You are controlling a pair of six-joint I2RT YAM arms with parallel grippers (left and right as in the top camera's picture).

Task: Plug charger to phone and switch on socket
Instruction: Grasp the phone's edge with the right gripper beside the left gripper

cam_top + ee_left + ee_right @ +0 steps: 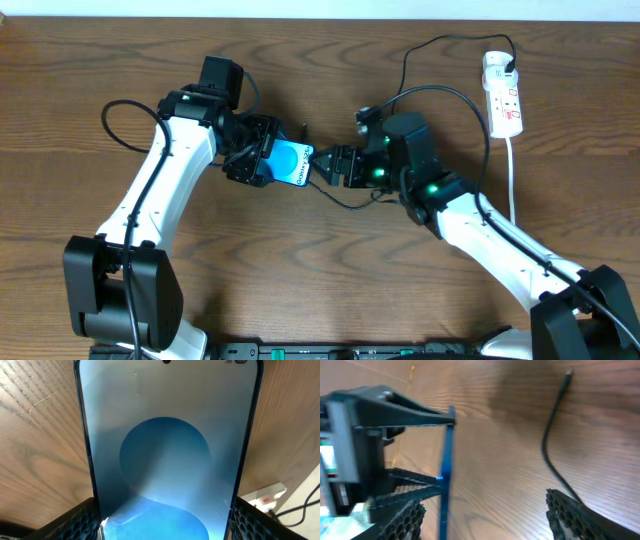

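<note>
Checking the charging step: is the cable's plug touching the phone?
Apart. Right wrist view shows bare table between the plug and the phone.

Phone (pixel 291 163) tilted up at mid-table, blue screen lit; charger (pixel 548 445) slack on the wood, plug end free (apart from phone); socket (pixel 503 95) flat near far right edge.

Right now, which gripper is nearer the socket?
Right. In the overhead view the right gripper is mid-table, down-left of the socket. The left gripper, clamped on the phone, sits even further left.
</note>
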